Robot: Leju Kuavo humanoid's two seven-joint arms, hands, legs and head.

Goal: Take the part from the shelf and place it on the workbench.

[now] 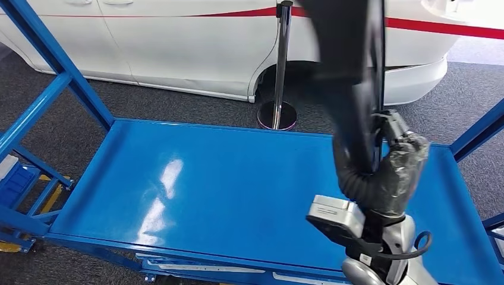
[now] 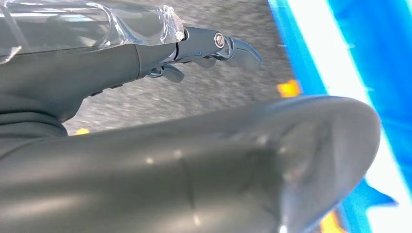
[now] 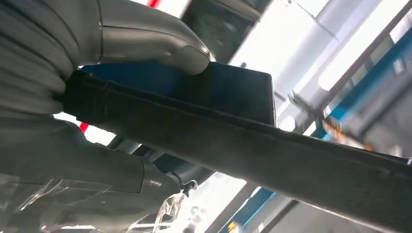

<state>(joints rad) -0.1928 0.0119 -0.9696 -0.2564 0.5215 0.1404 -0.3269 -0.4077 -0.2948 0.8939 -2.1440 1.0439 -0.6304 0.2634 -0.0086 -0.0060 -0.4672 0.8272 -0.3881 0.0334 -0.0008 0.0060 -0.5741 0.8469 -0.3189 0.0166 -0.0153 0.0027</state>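
right hand (image 1: 399, 169) grips part (image 1: 350, 77) | workbench (image 1: 238, 190) below | post (image 1: 279, 65), car (image 1: 178, 41) behind

No legible text or labels.

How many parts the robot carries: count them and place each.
1. A long black part is gripped by the right hand, held upright above the right side of the blue workbench. The left hand holds nothing.
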